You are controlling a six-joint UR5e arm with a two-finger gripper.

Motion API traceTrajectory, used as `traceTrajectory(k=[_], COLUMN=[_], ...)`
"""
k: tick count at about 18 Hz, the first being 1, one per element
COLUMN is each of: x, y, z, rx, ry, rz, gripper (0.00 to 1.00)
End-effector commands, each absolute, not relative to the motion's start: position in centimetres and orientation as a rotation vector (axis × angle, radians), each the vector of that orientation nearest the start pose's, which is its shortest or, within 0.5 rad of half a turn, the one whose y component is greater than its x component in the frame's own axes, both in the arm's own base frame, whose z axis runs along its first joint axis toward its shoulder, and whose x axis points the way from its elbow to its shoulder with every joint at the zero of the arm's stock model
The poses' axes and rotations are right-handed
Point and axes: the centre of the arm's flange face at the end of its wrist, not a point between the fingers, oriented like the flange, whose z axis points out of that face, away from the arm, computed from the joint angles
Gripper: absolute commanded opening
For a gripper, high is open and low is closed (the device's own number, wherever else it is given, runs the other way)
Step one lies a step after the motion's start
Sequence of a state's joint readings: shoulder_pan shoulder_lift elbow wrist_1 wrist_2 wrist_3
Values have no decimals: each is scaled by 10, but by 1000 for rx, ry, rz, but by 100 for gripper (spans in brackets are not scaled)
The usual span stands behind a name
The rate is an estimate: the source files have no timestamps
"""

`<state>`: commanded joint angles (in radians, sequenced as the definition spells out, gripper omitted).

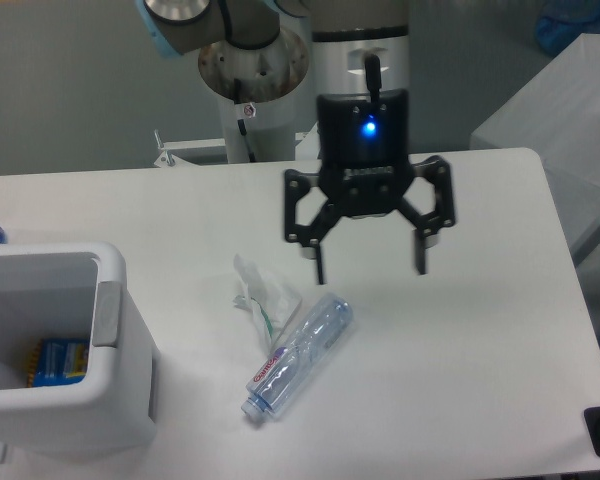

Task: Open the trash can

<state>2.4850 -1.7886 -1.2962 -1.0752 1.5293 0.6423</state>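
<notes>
Note the black two-finger gripper, fingers spread and empty, hanging above the white table, well apart from the boxy white plastic trash can at lower left (its top gaping, so seemingly open).

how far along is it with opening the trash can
It looks done: the trash can stands open at the top, and a blue and yellow packet shows inside. Nothing is in hand; the gripper hangs open and empty above the table, away from the can, near a plastic bottle. Nothing seems left.
</notes>
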Motion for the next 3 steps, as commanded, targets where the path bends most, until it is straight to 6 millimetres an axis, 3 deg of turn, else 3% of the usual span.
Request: traceTrajectory(k=[3], x=[-421], y=[471], z=[564], rx=[-2675], ry=[-350], rz=[514], gripper=[100])
